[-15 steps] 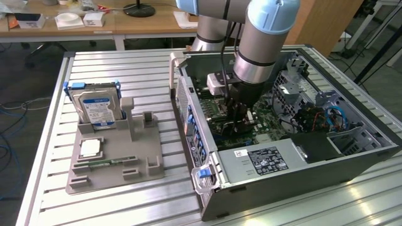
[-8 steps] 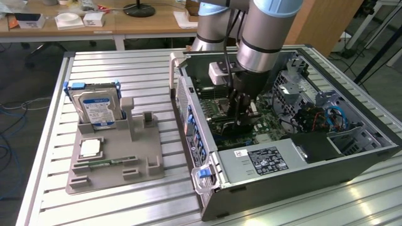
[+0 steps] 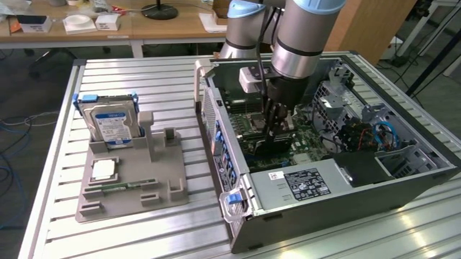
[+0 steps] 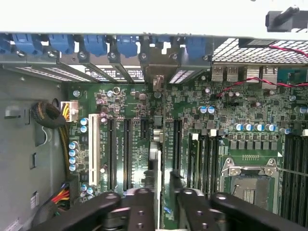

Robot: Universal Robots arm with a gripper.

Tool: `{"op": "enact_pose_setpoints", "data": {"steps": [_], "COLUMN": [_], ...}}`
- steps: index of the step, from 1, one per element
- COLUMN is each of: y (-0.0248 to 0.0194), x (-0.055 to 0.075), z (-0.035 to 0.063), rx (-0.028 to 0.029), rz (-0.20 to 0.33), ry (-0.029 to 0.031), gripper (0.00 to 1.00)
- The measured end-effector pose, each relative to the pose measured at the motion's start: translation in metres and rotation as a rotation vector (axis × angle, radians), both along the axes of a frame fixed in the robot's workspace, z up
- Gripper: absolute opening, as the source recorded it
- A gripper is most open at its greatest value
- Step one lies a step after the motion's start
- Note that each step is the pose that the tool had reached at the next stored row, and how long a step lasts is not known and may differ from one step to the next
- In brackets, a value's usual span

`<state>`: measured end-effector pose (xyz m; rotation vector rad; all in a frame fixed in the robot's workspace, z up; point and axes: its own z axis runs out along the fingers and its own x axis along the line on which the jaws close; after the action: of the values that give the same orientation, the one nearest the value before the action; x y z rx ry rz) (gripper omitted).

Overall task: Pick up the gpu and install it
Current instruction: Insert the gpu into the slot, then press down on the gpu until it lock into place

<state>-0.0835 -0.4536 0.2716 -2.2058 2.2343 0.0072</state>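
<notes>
My gripper (image 3: 273,136) reaches down into the open computer case (image 3: 403,183), over the green motherboard (image 4: 240,110). It is closing on the gpu (image 4: 157,168), a thin dark card that I see edge-on between the two black fingers (image 4: 139,204). The card stands upright along the expansion slots (image 4: 126,149), and its grey end bracket (image 4: 155,77) sits at the rear slot openings of the case. In the exterior view the gpu (image 3: 272,147) is a dark slab low against the board, just below the fingers. How deep it sits in its slot I cannot tell.
On the exterior view's left, a grey fixture (image 3: 155,186) holds the silver hard drive (image 3: 110,123) upright and a small green memory stick (image 3: 119,187) lying flat. The power supply (image 3: 303,184) fills the case's near end. Drive cages and blue cables (image 3: 385,135) line its far side.
</notes>
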Motion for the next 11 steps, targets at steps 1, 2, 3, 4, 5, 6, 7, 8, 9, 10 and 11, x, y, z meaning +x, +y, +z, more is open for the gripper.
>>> {"op": "enact_pose_setpoints", "data": {"steps": [1, 2, 3, 4, 5, 6, 7, 8, 9, 10, 11], "y": [0.0000, 0.0000, 0.0000, 0.0000, 0.0000, 0.0000, 0.0000, 0.0000, 0.0000, 0.0000, 0.0000], "x": [0.0000, 0.0000, 0.0000, 0.0000, 0.0000, 0.0000, 0.0000, 0.0000, 0.0000, 0.0000, 0.0000], "z": [0.0000, 0.0001, 0.0000, 0.0000, 0.0000, 0.0001, 0.0000, 0.0001, 0.0000, 0.0000, 0.0000], "rx": [0.0000, -0.0001, -0.0001, -0.0001, -0.0001, -0.0001, -0.0001, -0.0001, -0.0001, 0.0000, 0.0000], "rz": [0.000, 0.000, 0.000, 0.000, 0.000, 0.000, 0.000, 0.000, 0.000, 0.000, 0.000], "ry": [0.0000, 0.0000, 0.0000, 0.0000, 0.0000, 0.0001, 0.0000, 0.0001, 0.0000, 0.0000, 0.0000], "gripper": [0.23, 0.17, 0.11, 0.11, 0.11, 0.11, 0.11, 0.11, 0.11, 0.11, 0.11]}}
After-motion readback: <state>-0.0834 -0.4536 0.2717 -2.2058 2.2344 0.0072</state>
